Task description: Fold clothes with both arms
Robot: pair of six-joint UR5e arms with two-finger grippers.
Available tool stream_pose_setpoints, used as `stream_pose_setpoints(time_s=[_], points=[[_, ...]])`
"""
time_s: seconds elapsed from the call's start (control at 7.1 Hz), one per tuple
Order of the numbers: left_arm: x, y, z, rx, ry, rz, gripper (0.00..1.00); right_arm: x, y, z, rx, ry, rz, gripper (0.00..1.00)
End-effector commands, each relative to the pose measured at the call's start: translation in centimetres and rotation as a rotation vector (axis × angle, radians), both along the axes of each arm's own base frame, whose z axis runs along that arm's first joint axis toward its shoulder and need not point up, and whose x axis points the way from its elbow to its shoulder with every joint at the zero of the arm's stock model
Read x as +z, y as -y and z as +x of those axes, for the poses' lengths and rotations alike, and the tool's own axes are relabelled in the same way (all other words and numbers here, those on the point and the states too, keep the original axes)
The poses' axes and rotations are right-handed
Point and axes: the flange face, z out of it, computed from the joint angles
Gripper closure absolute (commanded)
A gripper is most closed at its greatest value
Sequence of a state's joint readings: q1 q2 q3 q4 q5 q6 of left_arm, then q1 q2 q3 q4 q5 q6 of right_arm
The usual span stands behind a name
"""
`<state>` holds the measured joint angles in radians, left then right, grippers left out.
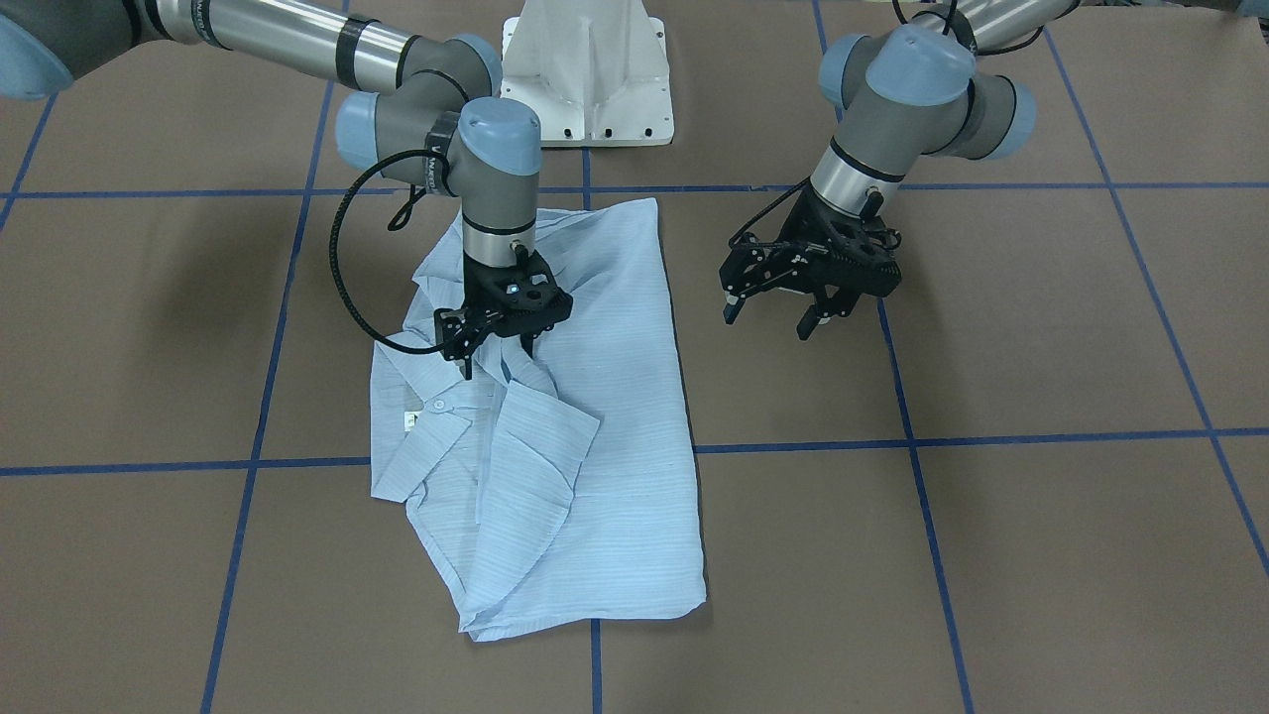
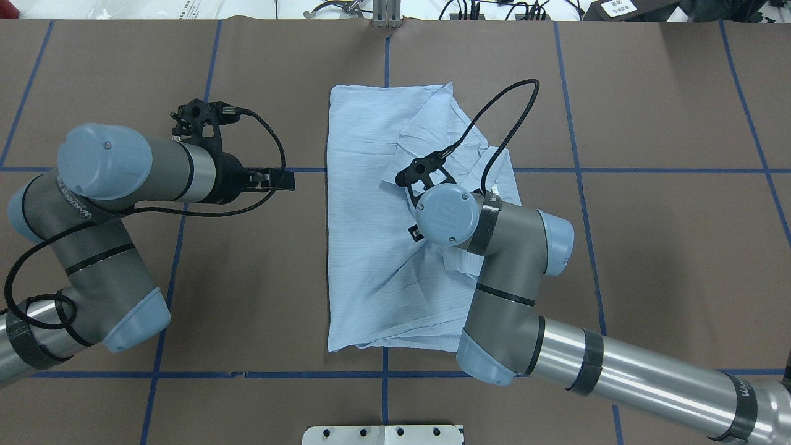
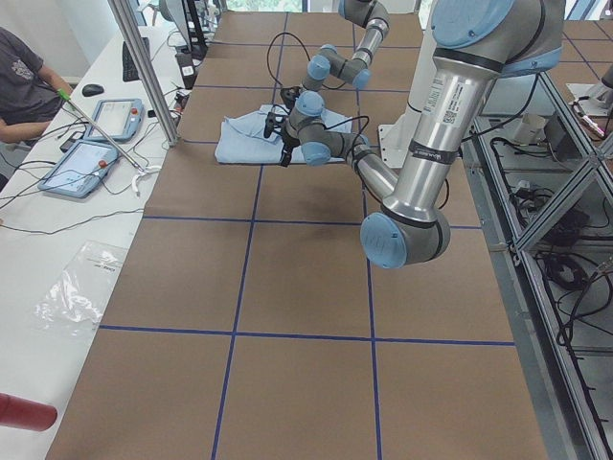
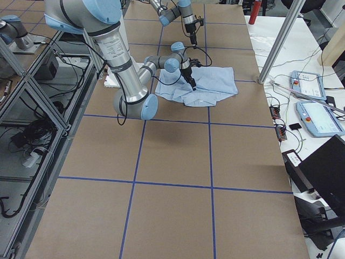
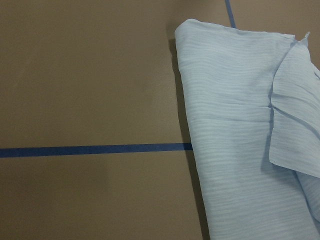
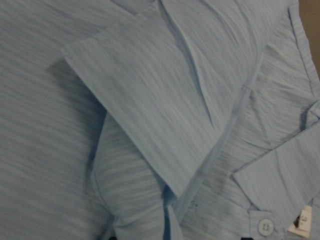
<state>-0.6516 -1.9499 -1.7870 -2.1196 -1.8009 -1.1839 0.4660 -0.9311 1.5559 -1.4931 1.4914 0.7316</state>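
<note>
Right pincer (image 1: 499, 359), jaws apart, at thin, finely striped, rumpled pale-blue shirt (image 1: 615, 416).

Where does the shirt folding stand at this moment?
Done: the shirt lies narrowed into a long strip. In hand: the right gripper is down, open, on rumpled fabric near the collar; the left gripper hangs open over bare table. Left: smoothing that rumple and folding the strip across, likely.

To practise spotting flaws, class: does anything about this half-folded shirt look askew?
Yes. The shirt is folded unevenly: its edge facing the left hand is straight, but the side by the collar is bunched, with a flap lying askew across it.
</note>
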Motion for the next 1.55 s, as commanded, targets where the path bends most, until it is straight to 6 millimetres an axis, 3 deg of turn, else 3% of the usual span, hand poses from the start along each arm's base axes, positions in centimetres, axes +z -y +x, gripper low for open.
stream_pose_setpoints(time_s=[0.0, 0.14, 0.42, 0.56, 0.7, 0.99, 1.13, 1.41], points=[[-0.7, 0.3, 0.5, -0.001, -0.005, 0.003, 0.00, 2.8, 2.4, 5.9, -0.021, -0.033, 0.024, 0.17], [-0.8, 0.0, 0.8, 0.005, -0.007, 0.002, 0.00, 4.2, 2.8, 8.0, -0.036, -0.046, 0.021, 0.17], [-1.5, 0.0, 0.9, 0.004, -0.016, 0.008, 0.00, 9.9, 2.0, 12.9, -0.041, -0.108, 0.005, 0.17], [-1.8, 0.0, 0.9, 0.001, -0.024, 0.004, 0.00, 11.6, 2.1, 17.4, -0.070, -0.146, 0.034, 0.17], [-2.1, 0.1, 1.0, 0.002, -0.027, 0.005, 0.00, 10.0, 3.7, 20.0, -0.089, -0.099, 0.020, 0.13], [-2.1, 0.1, 1.0, 0.005, -0.026, 0.007, 0.00, 2.6, 7.7, 15.1, -0.056, -0.007, 0.041, 0.10], [-1.9, 0.0, 1.0, 0.006, -0.024, 0.005, 0.00, 0.3, 8.2, 13.0, -0.052, 0.023, 0.044, 0.05], [-1.5, 0.0, 0.8, 0.005, -0.021, 0.001, 0.00, -3.6, 6.4, 8.8, -0.078, 0.073, 0.051, 0.01]])
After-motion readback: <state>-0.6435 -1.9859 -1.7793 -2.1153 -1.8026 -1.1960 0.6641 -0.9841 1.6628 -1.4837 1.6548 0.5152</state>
